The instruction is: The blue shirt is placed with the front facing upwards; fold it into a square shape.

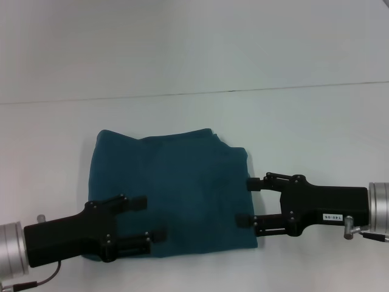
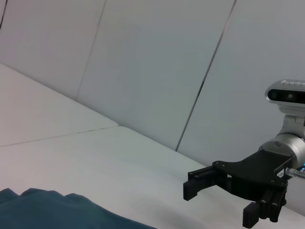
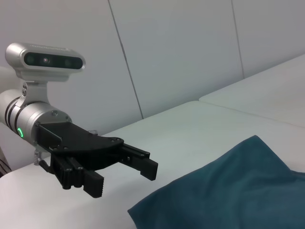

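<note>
The blue shirt [image 1: 176, 194] lies on the white table [image 1: 304, 121] as a compact, roughly square bundle with plain teal fabric facing up. My left gripper [image 1: 150, 219] hovers over its near-left part, open and holding nothing. My right gripper [image 1: 246, 201] is at the shirt's right edge, also open and empty. The left wrist view shows an edge of the shirt [image 2: 47, 212] with the right gripper [image 2: 218, 204] beyond it. In the right wrist view, the shirt's corner [image 3: 238, 191] lies across from the left gripper [image 3: 123, 179].
A thin seam [image 1: 182, 94] crosses the table behind the shirt. White table surface surrounds the bundle on all sides. Pale wall panels [image 2: 157, 71] stand behind the table.
</note>
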### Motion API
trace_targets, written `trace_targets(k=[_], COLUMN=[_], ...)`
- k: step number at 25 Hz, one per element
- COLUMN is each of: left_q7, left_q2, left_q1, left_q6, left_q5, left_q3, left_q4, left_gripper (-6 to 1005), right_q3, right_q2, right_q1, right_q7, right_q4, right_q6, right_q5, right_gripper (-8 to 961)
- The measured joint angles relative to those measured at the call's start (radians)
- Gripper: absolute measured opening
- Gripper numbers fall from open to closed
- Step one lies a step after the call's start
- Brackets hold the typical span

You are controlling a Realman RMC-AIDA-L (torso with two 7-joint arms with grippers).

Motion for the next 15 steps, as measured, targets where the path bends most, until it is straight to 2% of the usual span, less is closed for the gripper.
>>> trace_targets(k=[15], left_q7=[0.000], left_q2=[0.000], left_q1=[-0.006], left_q6=[-0.003], left_q5=[0.000], left_q3=[0.000], left_q4=[0.001], left_gripper=[884], right_q3=[0.000], right_q2=[0.002], right_q1=[0.003], right_q7=[0.000], right_q4=[0.005], right_q6=[0.003], right_q5=[0.000], right_gripper=[944])
